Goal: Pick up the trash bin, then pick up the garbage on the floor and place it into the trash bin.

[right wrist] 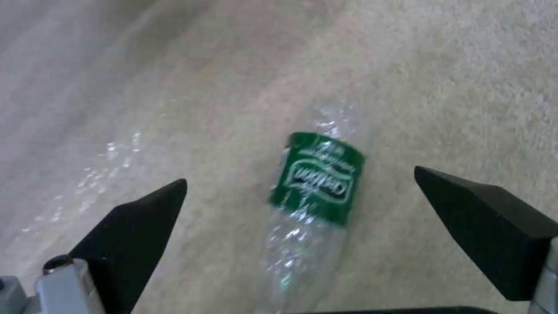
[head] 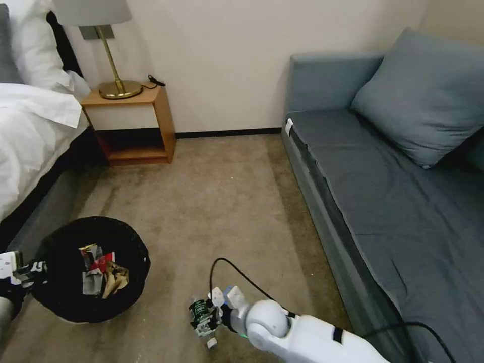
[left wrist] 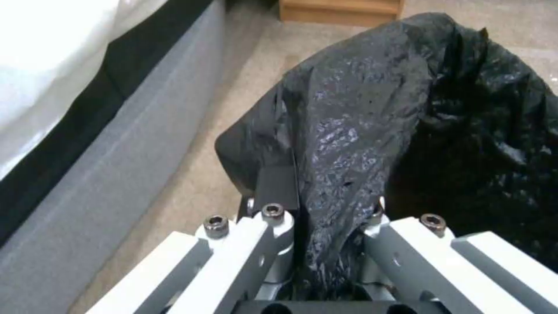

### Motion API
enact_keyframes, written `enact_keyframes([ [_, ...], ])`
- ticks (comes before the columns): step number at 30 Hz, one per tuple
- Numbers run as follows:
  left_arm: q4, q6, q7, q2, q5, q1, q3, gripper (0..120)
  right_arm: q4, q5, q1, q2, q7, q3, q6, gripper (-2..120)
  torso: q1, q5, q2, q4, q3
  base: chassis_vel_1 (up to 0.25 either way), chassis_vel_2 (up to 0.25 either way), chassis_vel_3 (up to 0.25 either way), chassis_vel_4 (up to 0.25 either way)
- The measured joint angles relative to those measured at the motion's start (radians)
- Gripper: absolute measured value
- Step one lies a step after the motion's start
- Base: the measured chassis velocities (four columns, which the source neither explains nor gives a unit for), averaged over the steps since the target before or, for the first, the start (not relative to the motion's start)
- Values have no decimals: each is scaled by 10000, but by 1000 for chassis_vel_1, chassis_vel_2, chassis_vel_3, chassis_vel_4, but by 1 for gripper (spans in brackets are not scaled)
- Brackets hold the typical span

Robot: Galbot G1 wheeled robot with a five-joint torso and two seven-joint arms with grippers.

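My right gripper [right wrist: 299,187] is spread wide over the bottle [right wrist: 311,192], which lies flat, running lengthwise between the fingers. My left gripper [left wrist: 325,244] pinches the trash bin [head: 93,267] bag.

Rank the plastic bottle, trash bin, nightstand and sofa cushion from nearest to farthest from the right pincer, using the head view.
From the right pincer:
1. Plastic bottle, at the pincer, on the carpet.
2. Trash bin, to its left, beside the bed.
3. Nightstand, far left by the wall.
4. Sofa cushion, far right.
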Motion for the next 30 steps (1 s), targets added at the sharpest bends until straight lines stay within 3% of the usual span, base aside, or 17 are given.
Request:
enact_keyframes([
  [11, 16, -94, 5, -38, 92, 29, 68, 7, -894, 977, 596, 704, -15, -228, -620, 100, 0, 0, 0, -1, 0, 0, 0, 0, 0],
  [20, -5, -90, 10, 34, 73, 81, 7, 7, -2422, 83, 494, 1813, -40, -33, -777, 100, 0, 0, 1, -1, -1, 0, 0, 0, 0],
  [30, -23, -73, 11, 89, 28, 92, -70, 7, -3038, -399, 250, 2256, -46, 110, -989, 97, 0, 0, 0, -1, -1, 0, 0, 0, 0],
])
